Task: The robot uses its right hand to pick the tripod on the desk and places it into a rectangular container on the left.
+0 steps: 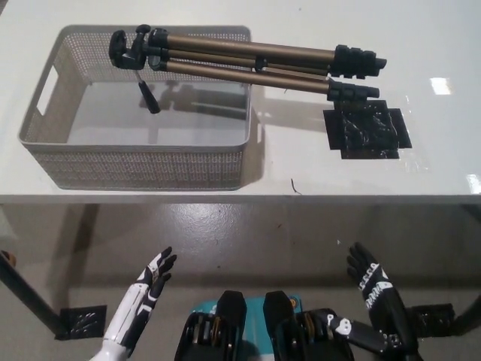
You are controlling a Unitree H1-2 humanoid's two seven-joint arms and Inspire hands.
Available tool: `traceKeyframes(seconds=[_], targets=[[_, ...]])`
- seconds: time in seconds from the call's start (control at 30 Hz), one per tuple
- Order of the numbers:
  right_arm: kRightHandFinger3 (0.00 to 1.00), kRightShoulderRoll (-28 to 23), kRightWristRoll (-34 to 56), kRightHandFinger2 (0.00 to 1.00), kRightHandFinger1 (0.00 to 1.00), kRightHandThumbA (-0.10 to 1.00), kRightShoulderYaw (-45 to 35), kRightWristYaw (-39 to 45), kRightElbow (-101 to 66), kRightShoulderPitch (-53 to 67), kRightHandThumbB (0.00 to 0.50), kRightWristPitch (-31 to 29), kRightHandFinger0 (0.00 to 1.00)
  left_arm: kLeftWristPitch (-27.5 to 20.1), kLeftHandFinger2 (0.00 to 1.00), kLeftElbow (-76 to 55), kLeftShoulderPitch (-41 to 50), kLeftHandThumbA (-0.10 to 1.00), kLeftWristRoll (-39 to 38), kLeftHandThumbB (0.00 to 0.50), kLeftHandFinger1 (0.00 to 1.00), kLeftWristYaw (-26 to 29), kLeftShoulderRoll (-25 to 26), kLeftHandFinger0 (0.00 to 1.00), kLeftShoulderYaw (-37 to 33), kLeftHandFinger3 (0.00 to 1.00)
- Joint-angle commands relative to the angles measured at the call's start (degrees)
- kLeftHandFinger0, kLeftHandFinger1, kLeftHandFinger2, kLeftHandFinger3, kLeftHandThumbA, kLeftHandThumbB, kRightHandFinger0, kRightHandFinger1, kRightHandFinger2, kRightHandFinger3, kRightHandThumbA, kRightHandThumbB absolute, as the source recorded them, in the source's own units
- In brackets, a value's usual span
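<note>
In the head view, the tripod [248, 60] lies folded across the back part of the rectangular container [135, 167]; its black head end with the handle is inside the container, at the back left, and the handle hangs down toward the container floor; the bronze legs cross over the right rim of the container, and the black feet stick out to the right, above the white desk [301, 162]; so the tripod is only partly in the container, resting on its rim. Just beside the feet, a little nearer to the robot, a square of black tape [367, 132] is stuck on the desk; the lower foot is at the edge of this tape. The container is a pale mesh basket with a handle slot in its left wall.

Both hands are low, below the front edge of the desk, well apart from the tripod; the white left hand [152, 275] is at the lower left with its fingers spread and holding nothing; the black right hand [372, 282] is at the lower right, also with fingers spread and empty
</note>
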Motion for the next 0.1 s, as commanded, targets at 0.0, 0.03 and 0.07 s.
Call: traceKeyframes(seconds=[0.0, 0.03, 0.07], targets=[[1.0, 0.05, 1.26, 1.0, 1.0, 1.0, 0.24, 2.66, 0.54, -1.52, 0.299, -4.53, 1.0, -2.04, 1.0, -1.26, -0.73, 1.0, -0.23, 0.288, 1.0, 0.19, 0.1, 1.0, 0.3, 1.0], [1.0, -0.02, 0.89, 1.0, 1.0, 1.0, 0.27, 2.59, 0.58, -1.53, 0.307, -4.44, 1.0, -2.07, 1.0, -1.25, -0.71, 1.0, -0.04, 0.28, 1.0, 0.29, 0.11, 1.0, 0.29, 1.0], [1.0, -0.02, 0.89, 1.0, 1.0, 1.0, 0.27, 2.59, 0.58, -1.53, 0.307, -4.44, 1.0, -2.07, 1.0, -1.25, -0.71, 1.0, -0.04, 0.28, 1.0, 0.29, 0.11, 1.0, 0.29, 1.0]])
